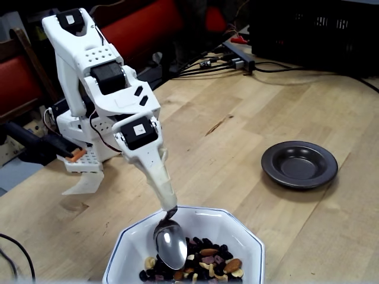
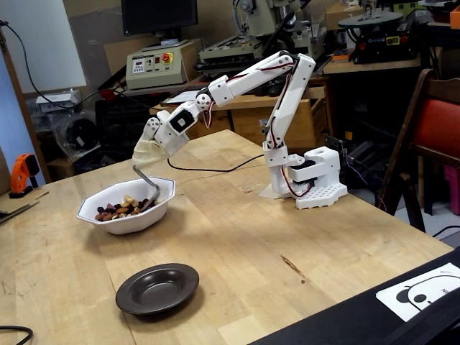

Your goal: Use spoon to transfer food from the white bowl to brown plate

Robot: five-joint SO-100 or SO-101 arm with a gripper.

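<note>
The silver spoon (image 1: 170, 247) hangs from my gripper (image 1: 161, 184), which is shut on its cream-wrapped handle. Its oval end dips into the white bowl (image 1: 241, 220) at the near edge of a fixed view, touching the left side of the food (image 1: 208, 259), a pile of dark, tan and purple bits. From the side in a fixed view, the gripper (image 2: 149, 149) tilts down over the white bowl (image 2: 131, 220) and the spoon (image 2: 149, 187) reaches into the food (image 2: 118, 209). The brown plate (image 1: 273, 170) lies bare to the right, apart from the bowl; in a fixed view the brown plate (image 2: 132, 296) sits nearer the camera.
The arm's white base (image 2: 315, 180) stands at the table's far side. Cables (image 1: 237, 64) and a black crate (image 1: 320, 29) sit at the back. A red chair (image 2: 435, 136) stands to the right, an orange tool (image 2: 24, 172) at the left, a panda sheet (image 2: 424, 290) near the front.
</note>
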